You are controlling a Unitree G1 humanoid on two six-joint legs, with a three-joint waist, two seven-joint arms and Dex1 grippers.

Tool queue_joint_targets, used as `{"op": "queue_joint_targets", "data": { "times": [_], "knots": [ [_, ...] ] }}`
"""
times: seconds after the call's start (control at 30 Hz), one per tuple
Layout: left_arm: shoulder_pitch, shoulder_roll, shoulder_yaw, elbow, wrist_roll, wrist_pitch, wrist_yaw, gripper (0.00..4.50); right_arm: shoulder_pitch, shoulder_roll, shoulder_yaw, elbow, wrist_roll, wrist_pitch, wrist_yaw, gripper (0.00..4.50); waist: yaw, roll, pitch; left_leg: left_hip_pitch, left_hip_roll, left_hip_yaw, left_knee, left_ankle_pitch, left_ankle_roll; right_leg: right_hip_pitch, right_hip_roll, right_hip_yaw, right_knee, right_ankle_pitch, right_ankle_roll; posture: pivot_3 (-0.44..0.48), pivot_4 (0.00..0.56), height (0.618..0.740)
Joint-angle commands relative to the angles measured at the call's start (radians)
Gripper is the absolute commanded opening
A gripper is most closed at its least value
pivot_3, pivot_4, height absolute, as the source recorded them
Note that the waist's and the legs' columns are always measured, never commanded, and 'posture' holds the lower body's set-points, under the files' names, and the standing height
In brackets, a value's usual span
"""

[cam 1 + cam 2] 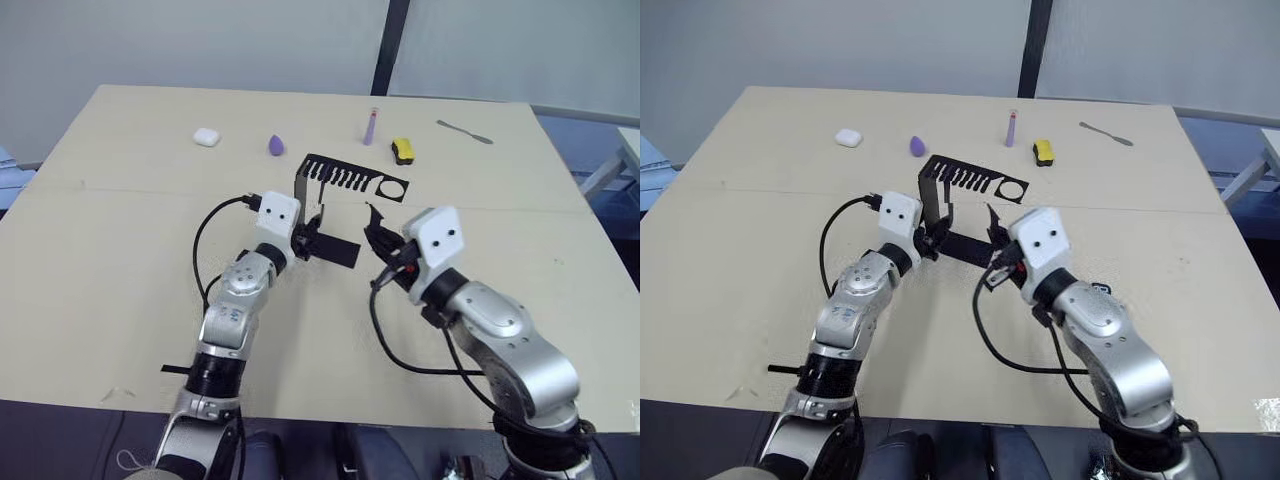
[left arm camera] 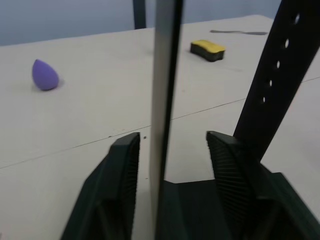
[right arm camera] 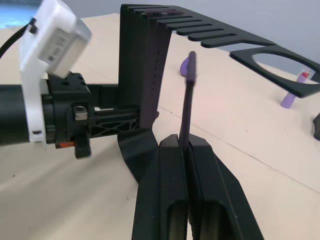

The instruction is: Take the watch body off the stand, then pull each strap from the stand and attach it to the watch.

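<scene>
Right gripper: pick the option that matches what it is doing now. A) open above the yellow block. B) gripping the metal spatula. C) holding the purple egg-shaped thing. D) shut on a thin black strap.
D: in the right wrist view the right gripper has its fingers pressed together on a thin black strap that rises between them, beside the stand.

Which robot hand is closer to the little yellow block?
The right gripper. It sits near the stand's ring end, on the yellow block's side. The left gripper is at the stand's upright, farther from the block.
</scene>
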Motion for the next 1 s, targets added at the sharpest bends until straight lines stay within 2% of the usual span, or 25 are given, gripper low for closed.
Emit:
{"op": "queue_joint_targets", "data": {
  "times": [0.03,0.07,0.1,0.2,0.37,0.43,0.57,0.63,0.7,1.0],
  "knots": [
    [0.038,0.111,0.053,-0.171,-0.074,0.009,-0.132,3.92,0.038,-0.046,-0.087,-0.067,0.117,0.002,0.105,0.00,-0.008,0.000,0.000,0.000,0.000,0.000,-0.001,0.000,-0.001,0.000,0.000,0.000,0.000,0.000,0.000,0.000,0.150,0.740],
    [0.049,0.147,0.066,-0.194,-0.092,0.002,-0.167,4.34,0.046,-0.057,-0.107,-0.068,0.146,0.005,0.123,0.00,-0.012,0.000,0.000,0.000,0.000,0.000,-0.001,0.001,-0.001,0.000,0.000,0.000,0.000,0.000,0.000,0.000,0.150,0.740],
    [0.061,0.184,0.084,-0.216,-0.140,0.013,-0.225,4.43,0.051,-0.065,-0.131,-0.066,0.182,0.013,0.141,0.00,-0.016,0.000,0.000,0.001,0.000,0.000,-0.001,0.001,-0.001,0.000,0.000,0.000,0.000,0.000,0.000,0.000,0.150,0.740],
    [0.105,0.298,0.151,-0.283,-0.399,0.127,-0.480,4.43,0.052,-0.088,-0.214,-0.047,0.335,0.056,0.205,0.00,-0.018,0.000,0.000,0.001,0.000,-0.001,-0.001,0.001,-0.001,0.000,0.000,0.000,0.001,0.001,-0.001,0.000,0.150,0.740],
    [0.121,0.446,0.219,-0.291,-0.739,0.354,-0.726,4.43,0.026,-0.120,-0.284,0.023,0.614,0.155,0.277,0.00,-0.018,0.000,0.000,0.001,0.000,-0.002,0.000,0.001,-0.001,0.002,0.000,-0.001,0.000,0.001,-0.001,0.000,0.150,0.740],
    [0.093,0.439,0.210,-0.258,-0.820,0.424,-0.740,4.43,0.009,-0.130,-0.283,0.054,0.716,0.185,0.310,0.00,-0.017,0.000,0.000,0.001,0.000,-0.003,0.000,0.001,0.000,0.002,0.000,-0.001,-0.001,0.001,-0.001,0.000,0.150,0.740],
    [0.045,0.393,0.191,-0.210,-0.905,0.480,-0.741,4.43,-0.017,-0.155,-0.266,0.092,0.848,0.214,0.338,0.00,-0.014,0.000,0.000,-0.001,0.000,-0.004,0.002,0.000,0.002,0.002,0.000,-0.002,-0.002,0.001,0.000,0.000,0.150,0.740],
    [0.022,0.358,0.178,-0.194,-0.950,0.502,-0.749,3.89,-0.034,-0.168,-0.246,0.113,0.898,0.233,0.345,0.00,-0.016,0.000,0.000,-0.001,0.000,-0.004,0.002,0.000,0.002,0.002,0.000,-0.002,-0.002,0.001,0.000,0.000,0.150,0.740],
    [0.000,0.340,0.159,-0.175,-0.959,0.520,-0.745,3.15,-0.050,-0.179,-0.225,0.130,0.925,0.240,0.347,0.00,-0.018,0.000,0.000,-0.002,0.000,-0.004,0.002,0.000,0.003,0.002,0.000,-0.002,-0.002,0.001,0.000,0.000,0.150,0.740],
    [-0.025,0.288,0.124,-0.141,-0.964,0.521,-0.725,3.15,-0.055,-0.195,-0.169,0.136,0.916,0.212,0.332,0.00,-0.016,0.000,0.000,-0.002,0.000,-0.004,0.002,0.000,0.002,0.002,0.000,-0.002,-0.003,0.001,0.000,0.000,0.150,0.740]
  ]
}}
